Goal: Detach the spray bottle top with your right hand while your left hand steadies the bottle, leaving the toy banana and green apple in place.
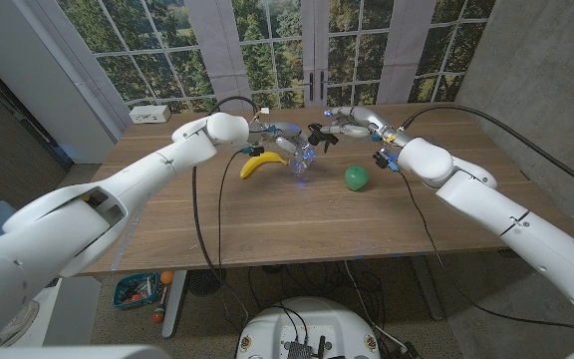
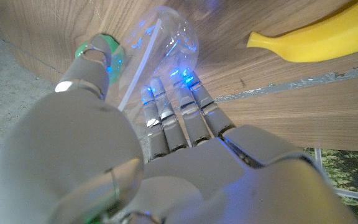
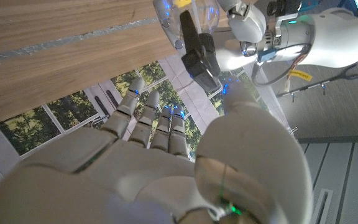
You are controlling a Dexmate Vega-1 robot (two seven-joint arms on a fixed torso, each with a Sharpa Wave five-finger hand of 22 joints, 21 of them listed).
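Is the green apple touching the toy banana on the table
No, the green apple sits apart from the toy banana, with the spray bottle between them.

The right hand shows from behind, its pale fingers reaching toward the window panes with trees beyond. Past the fingertips, the black spray top stands out from the clear bottle, which is held above the wooden surface. The left hand sits at the bottle, its white arm running off to the side.
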